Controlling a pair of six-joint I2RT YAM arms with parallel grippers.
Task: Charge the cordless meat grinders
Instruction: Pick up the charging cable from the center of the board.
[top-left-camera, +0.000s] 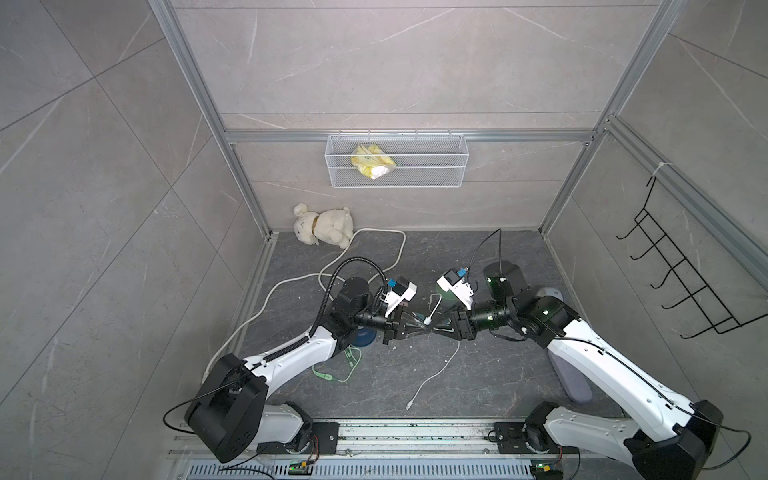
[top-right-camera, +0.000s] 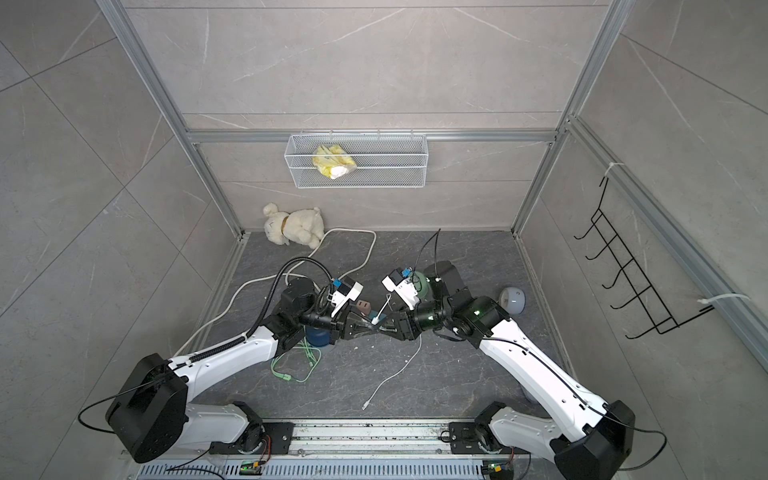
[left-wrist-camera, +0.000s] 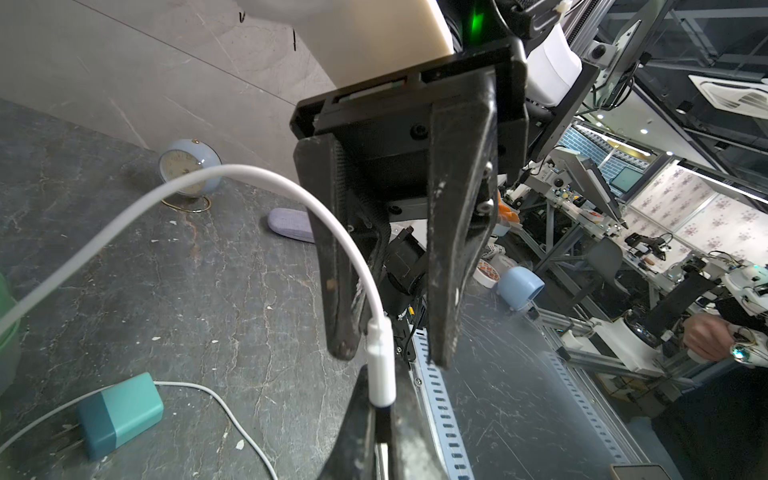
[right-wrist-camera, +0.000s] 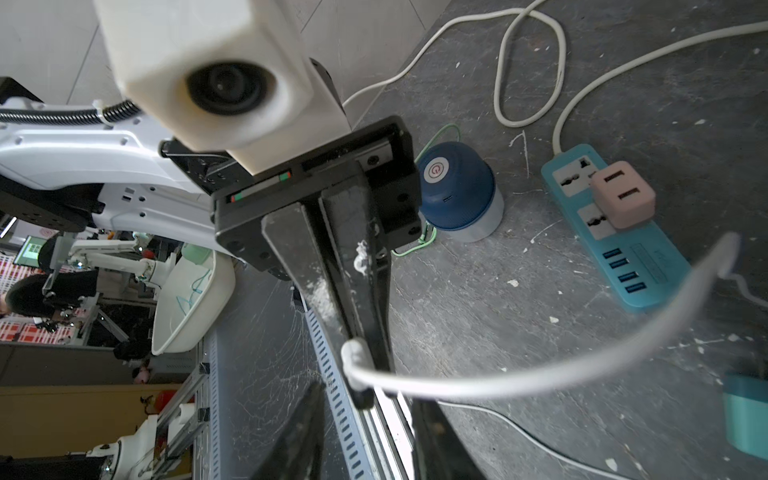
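The left claw (left-wrist-camera: 382, 415) is closed on the white plastic plug (left-wrist-camera: 381, 365) of a thin white charging cable (left-wrist-camera: 241, 171). The right wrist view shows its two black fingers (right-wrist-camera: 307, 257) pressed together with the plug end between their tips. The right claw (left-wrist-camera: 390, 357) faces it tip to tip with its jaws apart, one finger on each side of the plug, and I cannot tell if they touch it. In both top views the claws meet near the middle of the dark grey marbled table (top-left-camera: 478, 386).

I count the hours from this meeting point, with 12 o'clock at the back wall. The mint green dome-shaped grinder (top-right-camera: 424, 286) stands near at 1 o'clock, partly hidden behind the right wrist. The cable arches from the plug toward it. The navy blue dome-shaped grinder with a clear base (right-wrist-camera: 457, 187) stands at 9 o'clock, under the left forearm, upright, its round white button on top. A tangled light green cable (top-left-camera: 336, 368) lies just beside it at 8 o'clock. A teal power strip (right-wrist-camera: 648, 266) carrying a pink cube adapter (right-wrist-camera: 623, 195) lies at 11 o'clock, close to the left claw. The other end of the white cable (top-left-camera: 432, 374) lies loose at 6 o'clock. The pale blue round alarm clock (top-right-camera: 513, 300) stands at 3 o'clock by the side wall.
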